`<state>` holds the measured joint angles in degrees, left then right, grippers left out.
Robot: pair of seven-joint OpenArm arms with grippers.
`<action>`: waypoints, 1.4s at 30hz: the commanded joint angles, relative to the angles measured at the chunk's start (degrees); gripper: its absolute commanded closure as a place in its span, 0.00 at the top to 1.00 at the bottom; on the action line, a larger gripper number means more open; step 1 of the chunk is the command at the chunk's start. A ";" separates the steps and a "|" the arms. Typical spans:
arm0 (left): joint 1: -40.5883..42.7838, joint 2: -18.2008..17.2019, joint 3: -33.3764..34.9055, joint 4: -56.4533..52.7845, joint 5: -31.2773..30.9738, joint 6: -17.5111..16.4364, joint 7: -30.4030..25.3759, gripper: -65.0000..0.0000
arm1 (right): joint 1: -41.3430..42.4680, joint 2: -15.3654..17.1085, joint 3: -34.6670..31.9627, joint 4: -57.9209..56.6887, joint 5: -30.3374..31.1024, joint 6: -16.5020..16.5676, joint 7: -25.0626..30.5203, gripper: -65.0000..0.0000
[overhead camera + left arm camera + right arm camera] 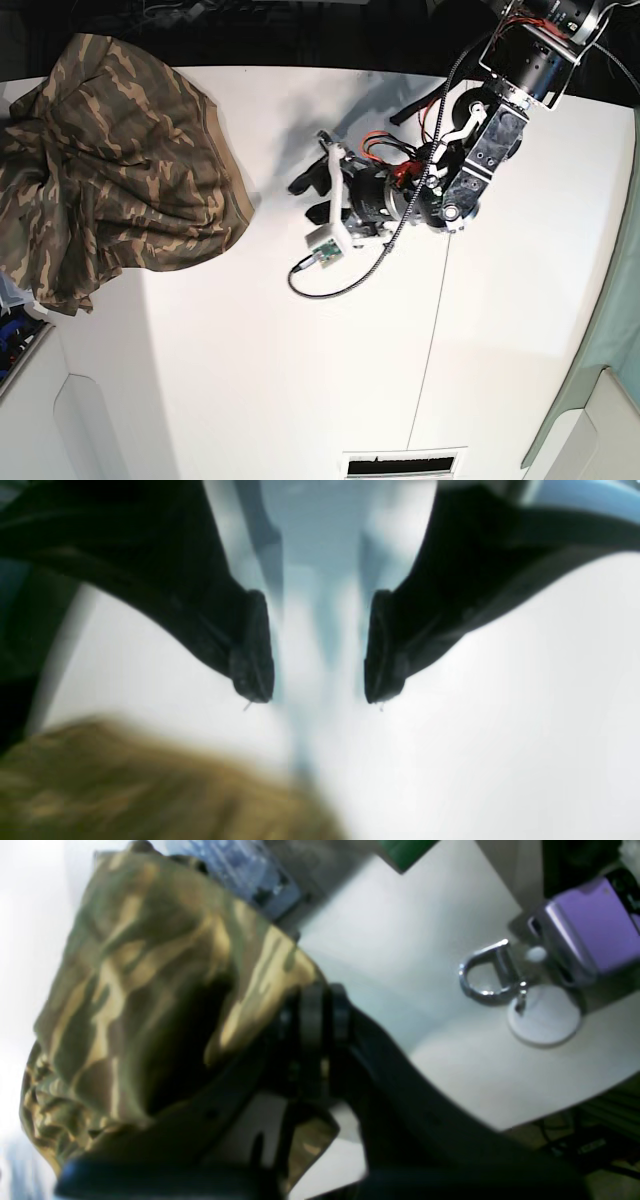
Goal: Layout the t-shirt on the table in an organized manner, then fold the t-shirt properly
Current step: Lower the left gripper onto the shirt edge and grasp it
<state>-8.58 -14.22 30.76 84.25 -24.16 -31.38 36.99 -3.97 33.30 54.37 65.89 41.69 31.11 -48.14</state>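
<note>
At the far corner of the tabletop (300, 380), on the side of the right arm, the t-shirt (120, 170) lies partly rumpled, with part of it hanging over the edge. It is just partly spread out, so the laying-out step seems to be only at its start.

The right pincer (320, 1040) is closed on a fold of the t-shirt; in the right wrist view the camouflage cloth drapes away from the shut jaws and bunches below them. This grip is probably kept so that the cloth can be pulled from the edge toward the middle of the tabletop, where there is room to flatten it. The right arm itself is not seen in the base view.

The left pincer (320, 695) stands wide and holds nothing. In the base view it is beside the hem of the t-shirt, apart from it, over the bare white surface. In the left wrist view a blurred piece of the cloth is near, below the fingers (252, 650). The jaws are likely held open to take a second point of the t-shirt, because one grip alone cannot stretch it flat.
</note>
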 commanded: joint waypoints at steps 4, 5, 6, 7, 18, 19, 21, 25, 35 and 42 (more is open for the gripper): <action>-1.07 3.56 2.23 -0.07 0.11 6.95 -1.18 0.51 | 0.39 1.77 0.46 1.01 -0.17 0.20 0.09 0.00; -0.85 4.98 2.32 -0.68 0.63 8.98 -1.14 0.51 | 0.31 1.79 0.46 1.03 -0.17 0.20 0.11 0.00; -0.74 6.45 2.32 -1.62 1.64 11.58 -1.05 0.51 | 0.31 1.79 0.48 1.03 -0.09 0.20 0.11 0.00; -0.76 7.78 2.23 -3.02 2.84 13.73 -0.96 0.51 | 0.33 1.79 0.46 1.01 -0.07 0.20 0.11 0.00; -0.76 16.76 -2.08 -13.84 3.23 15.50 -0.33 0.51 | 0.28 1.79 0.35 1.03 0.11 0.22 -0.59 0.00; -0.76 17.35 -2.08 -14.29 3.23 15.50 -0.33 0.51 | 0.28 1.79 0.35 1.01 0.13 0.22 -0.57 0.00; -0.72 18.27 -2.08 -15.08 3.19 15.28 -0.33 0.51 | 0.28 1.79 0.35 1.03 0.09 0.22 -0.59 0.00; -0.61 19.52 -2.08 -15.72 3.26 15.30 -1.29 0.51 | 0.28 1.77 0.35 1.03 0.37 0.20 -1.22 0.00; -0.63 20.06 -2.08 -15.78 8.59 16.22 -3.08 0.00 | 0.28 1.77 0.35 1.03 2.19 0.22 -1.42 0.00; -1.77 18.51 -2.64 -15.54 12.31 16.17 0.76 0.00 | 0.35 1.05 0.37 1.03 4.72 0.31 -1.86 0.00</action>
<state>-8.99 4.10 28.38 67.77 -12.16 -15.35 37.93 -3.97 32.80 54.35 65.89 45.28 31.11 -50.83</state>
